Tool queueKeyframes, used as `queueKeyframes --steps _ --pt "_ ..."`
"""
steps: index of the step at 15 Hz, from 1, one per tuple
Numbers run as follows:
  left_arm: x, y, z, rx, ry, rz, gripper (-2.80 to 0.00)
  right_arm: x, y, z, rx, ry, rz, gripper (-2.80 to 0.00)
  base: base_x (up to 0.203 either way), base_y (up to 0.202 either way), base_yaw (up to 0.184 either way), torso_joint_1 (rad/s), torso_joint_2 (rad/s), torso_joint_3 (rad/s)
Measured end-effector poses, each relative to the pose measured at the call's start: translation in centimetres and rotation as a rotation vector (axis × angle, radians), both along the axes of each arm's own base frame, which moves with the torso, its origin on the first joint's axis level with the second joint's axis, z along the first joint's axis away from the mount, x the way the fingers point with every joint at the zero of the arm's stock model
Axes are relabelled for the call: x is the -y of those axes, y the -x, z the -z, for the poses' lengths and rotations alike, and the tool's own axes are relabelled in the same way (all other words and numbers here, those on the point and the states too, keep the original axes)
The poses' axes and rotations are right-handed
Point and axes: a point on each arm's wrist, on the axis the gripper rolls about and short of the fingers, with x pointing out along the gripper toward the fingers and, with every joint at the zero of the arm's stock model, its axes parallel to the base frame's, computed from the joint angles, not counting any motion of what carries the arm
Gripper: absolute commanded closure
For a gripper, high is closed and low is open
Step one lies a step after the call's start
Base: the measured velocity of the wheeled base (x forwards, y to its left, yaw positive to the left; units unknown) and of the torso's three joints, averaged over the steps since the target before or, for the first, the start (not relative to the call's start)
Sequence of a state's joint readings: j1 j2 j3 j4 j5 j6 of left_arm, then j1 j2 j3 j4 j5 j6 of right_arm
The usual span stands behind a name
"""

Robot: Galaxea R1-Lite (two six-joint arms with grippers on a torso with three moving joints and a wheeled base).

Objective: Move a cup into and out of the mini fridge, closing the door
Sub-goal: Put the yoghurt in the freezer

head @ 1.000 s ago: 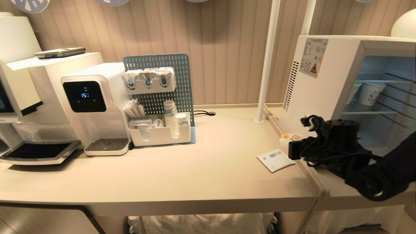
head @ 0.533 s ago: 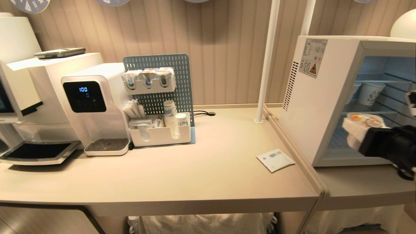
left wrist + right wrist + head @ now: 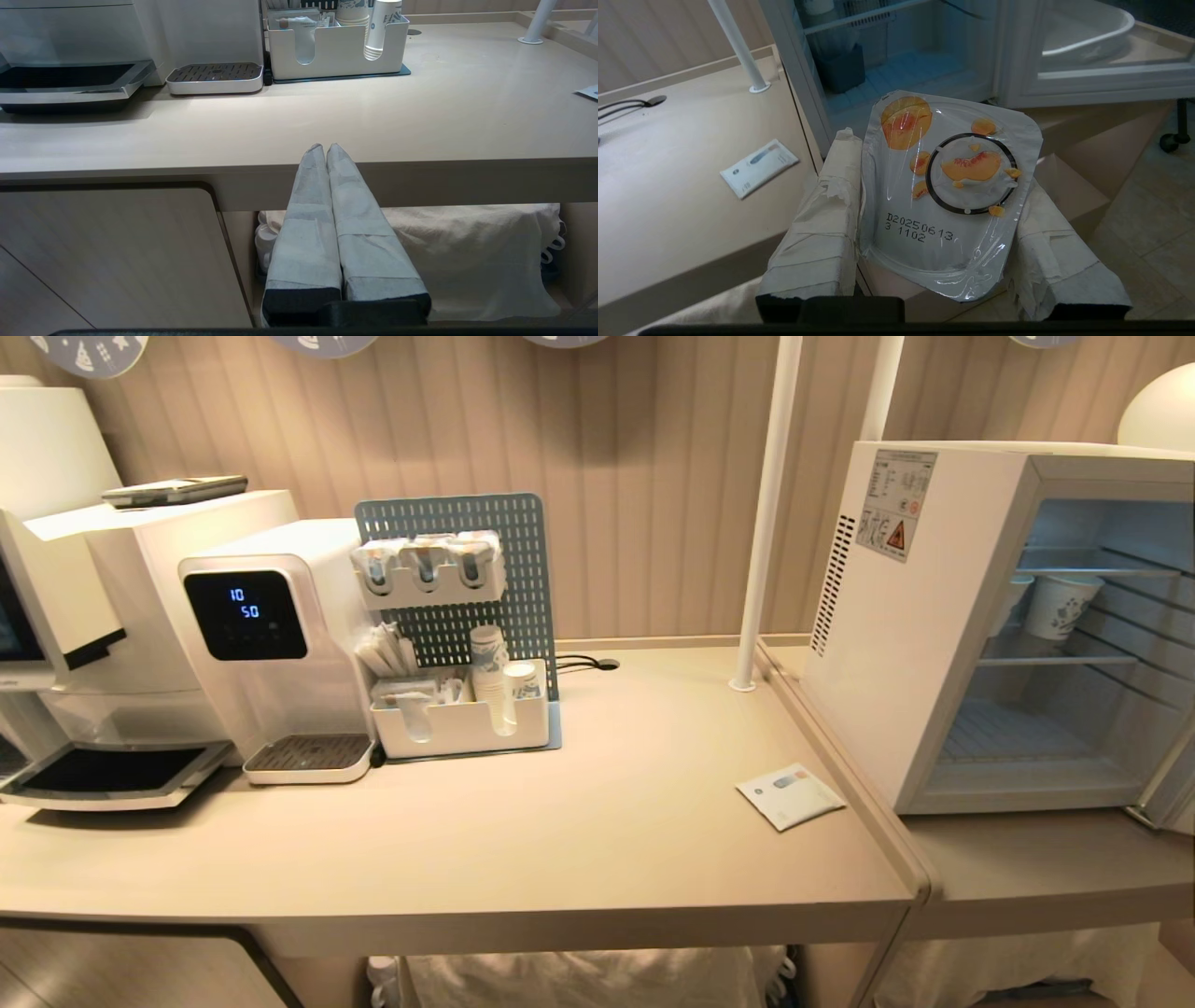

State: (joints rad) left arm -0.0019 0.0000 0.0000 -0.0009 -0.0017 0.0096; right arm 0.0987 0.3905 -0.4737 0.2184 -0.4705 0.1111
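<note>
A long beige counter (image 3: pixel 579 803) runs across the head view, with neither robot arm in sight there. At the far left stands a white coffee machine (image 3: pixel 56 616), then a white water dispenser (image 3: pixel 271 644) with a dark lit display, then a blue pegboard organiser (image 3: pixel 457 625) holding sachets and stacked paper cups. Further right a small white sachet (image 3: pixel 790 795) lies flat on the counter near its right end.

At the right stands the mini fridge (image 3: pixel 934 616) — boxy, white, with side vents and a warning label. Its door (image 3: pixel 1101 60), a light frame around a glass pane, hangs swung wide open. Inside, a blue-patterned paper cup (image 3: pixel 1061 605) sits on a wire shelf; the bottom compartment holds a blue-grey bin.

The left gripper (image 3: pixel 325 151) hangs below the counter's front edge, its two tape-wrapped fingers pressed together on nothing.

The right gripper (image 3: pixel 943 186) is out in front of the open fridge, off the counter's end, its taped fingers (image 3: pixel 822 224) clamped on either side of the cup (image 3: pixel 948 186). The cup is a small white plastic pot seen from above — a shiny foil lid printed with orange peach slices, a black ring, and a stamped date code.
</note>
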Motion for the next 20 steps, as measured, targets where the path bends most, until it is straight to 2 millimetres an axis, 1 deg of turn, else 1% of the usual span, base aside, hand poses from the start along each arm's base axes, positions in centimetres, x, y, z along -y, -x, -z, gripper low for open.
queueKeyframes --steps 2,3,4,5,8,10,11,13,15,17,20 --pt "0.0 0.0 0.0 0.000 0.000 0.000 0.00 -0.1 3.1 2.1 0.040 -0.008 -0.036 0.00 0.000 0.000 0.000 0.000 0.00 0.000" --pt "0.0 0.0 0.0 0.000 0.001 0.000 0.00 -0.2 4.0 3.1 0.080 -0.020 -0.064 0.00 0.000 0.000 0.000 0.000 0.00 0.000" --pt "0.0 0.0 0.0 0.000 0.001 0.000 0.00 -0.4 4.2 4.1 0.124 -0.028 -0.095 0.00 0.000 0.000 0.000 0.000 0.00 0.000" --pt "0.0 0.0 0.0 0.000 0.002 0.000 0.00 -0.5 3.8 5.2 0.154 -0.019 -0.127 0.00 0.000 0.000 0.000 0.000 0.00 0.000" --pt "0.0 0.0 0.0 0.000 0.006 0.001 0.00 -0.8 1.9 9.3 0.178 0.084 -0.227 0.00 0.000 0.000 0.000 0.000 0.00 0.000" --pt "0.0 0.0 0.0 -0.001 0.007 0.001 0.00 -1.0 1.5 10.2 0.191 0.127 -0.324 0.00 0.000 0.000 0.000 0.000 0.00 0.000" --pt "0.0 0.0 0.0 -0.001 0.010 0.000 0.00 -1.1 1.4 10.7 0.151 0.127 -0.369 0.00 0.000 0.000 0.000 0.000 0.00 0.000" --pt "0.0 0.0 0.0 -0.001 0.011 0.000 0.00 -1.1 1.5 11.7 0.059 0.109 -0.385 0.00 0.000 0.000 0.000 0.000 0.00 0.000" --pt "0.0 0.0 0.0 -0.001 0.010 0.000 0.00 -1.1 1.4 11.4 0.107 0.098 -0.383 0.00 0.000 0.000 0.000 0.000 0.00 0.000" --pt "0.0 0.0 0.0 -0.001 0.005 0.001 0.00 -1.1 1.3 11.5 0.110 0.093 -0.383 0.00 0.003 -0.036 0.002 0.001 0.01 -0.001" --pt "0.0 0.0 0.0 0.000 0.001 0.000 0.00 -1.1 1.3 11.4 0.111 0.093 -0.382 0.00 0.001 -0.165 0.000 0.004 0.00 -0.001"
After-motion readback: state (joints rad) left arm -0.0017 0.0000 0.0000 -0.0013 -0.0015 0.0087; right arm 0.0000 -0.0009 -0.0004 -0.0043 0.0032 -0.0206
